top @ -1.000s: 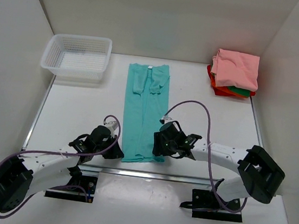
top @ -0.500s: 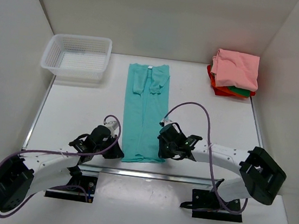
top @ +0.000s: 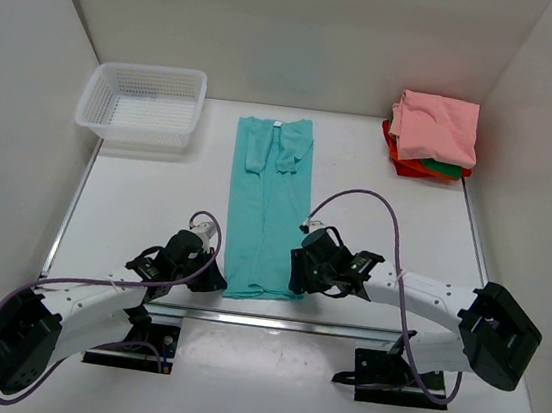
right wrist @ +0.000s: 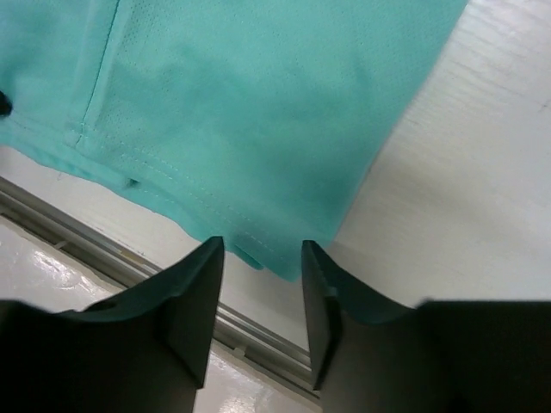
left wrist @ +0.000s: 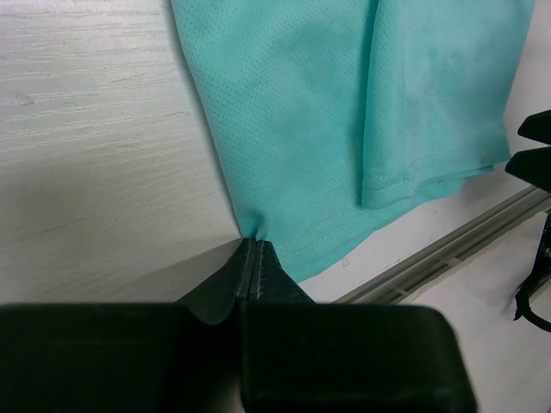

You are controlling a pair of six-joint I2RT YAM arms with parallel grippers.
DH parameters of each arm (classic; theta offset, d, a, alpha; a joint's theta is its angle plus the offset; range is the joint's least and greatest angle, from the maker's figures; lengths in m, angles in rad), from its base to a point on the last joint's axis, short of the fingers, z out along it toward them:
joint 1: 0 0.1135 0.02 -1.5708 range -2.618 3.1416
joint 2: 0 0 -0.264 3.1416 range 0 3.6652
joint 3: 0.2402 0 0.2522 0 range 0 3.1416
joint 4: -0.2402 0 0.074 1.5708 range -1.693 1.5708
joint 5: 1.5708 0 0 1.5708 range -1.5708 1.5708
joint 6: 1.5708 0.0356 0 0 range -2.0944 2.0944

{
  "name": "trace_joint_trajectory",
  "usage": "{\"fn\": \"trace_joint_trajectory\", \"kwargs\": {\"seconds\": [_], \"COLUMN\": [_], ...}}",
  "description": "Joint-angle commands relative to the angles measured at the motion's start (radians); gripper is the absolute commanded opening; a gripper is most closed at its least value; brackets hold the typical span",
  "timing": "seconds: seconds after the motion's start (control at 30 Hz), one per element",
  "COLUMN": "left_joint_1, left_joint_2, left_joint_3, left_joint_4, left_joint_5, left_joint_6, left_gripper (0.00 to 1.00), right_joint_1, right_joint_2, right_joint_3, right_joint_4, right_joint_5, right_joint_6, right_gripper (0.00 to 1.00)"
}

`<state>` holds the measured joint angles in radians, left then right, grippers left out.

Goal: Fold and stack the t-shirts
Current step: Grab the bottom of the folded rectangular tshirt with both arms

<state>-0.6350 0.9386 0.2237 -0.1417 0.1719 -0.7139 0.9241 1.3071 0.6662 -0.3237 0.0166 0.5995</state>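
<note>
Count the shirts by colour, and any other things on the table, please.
teal shirt: 1
pink shirt: 1
green shirt: 1
red-orange shirt: 1
basket: 1
Total: 5 things, 4 of them shirts, as far as the stack shows.

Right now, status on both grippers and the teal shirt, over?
Left gripper shut on hem corner of teal t-shirt. Right gripper open, astride the other corner. Shirt flat, folded lengthwise. Nothing lying on it.
</note>
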Motion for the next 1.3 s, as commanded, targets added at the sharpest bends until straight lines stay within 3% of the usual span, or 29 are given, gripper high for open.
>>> {"fn": "trace_joint_trajectory", "kwargs": {"seconds": [0.0,0.4,0.43,0.47,0.5,0.67,0.9,1.27], "left_joint_1": [0.000,0.011,0.011,0.012,0.011,0.012,0.029,-0.029], "left_joint_2": [-0.003,-0.009,-0.014,-0.009,-0.009,-0.012,-0.027,-0.046], "left_joint_3": [0.020,0.006,0.012,0.008,0.008,0.008,0.008,0.088], "left_joint_4": [-0.019,-0.016,-0.015,-0.015,-0.015,-0.027,-0.044,-0.104], "left_joint_5": [-0.011,-0.008,0.003,-0.003,-0.006,-0.008,-0.005,0.064], "left_joint_6": [0.017,0.014,0.022,0.015,0.016,0.022,0.027,0.011], "left_gripper": [0.00,0.00,0.00,0.00,0.00,0.00,0.00,0.00], "right_joint_1": [0.013,0.062,0.067,0.071,0.078,0.070,-0.033,-0.044], "right_joint_2": [0.017,0.172,0.182,0.190,0.189,0.078,-0.147,-0.125], "right_joint_3": [0.018,0.076,0.079,0.076,0.075,0.015,-0.137,-0.149], "right_joint_4": [0.028,-0.034,-0.041,-0.049,-0.048,-0.025,0.071,0.075], "right_joint_5": [-0.006,0.046,0.048,0.051,0.058,0.051,-0.052,-0.147], "right_joint_6": [-0.012,-0.026,-0.038,-0.038,-0.035,0.006,0.049,0.005], "right_gripper": [0.40,0.37,0.28,0.08,0.00,0.00,0.00,0.00]}}
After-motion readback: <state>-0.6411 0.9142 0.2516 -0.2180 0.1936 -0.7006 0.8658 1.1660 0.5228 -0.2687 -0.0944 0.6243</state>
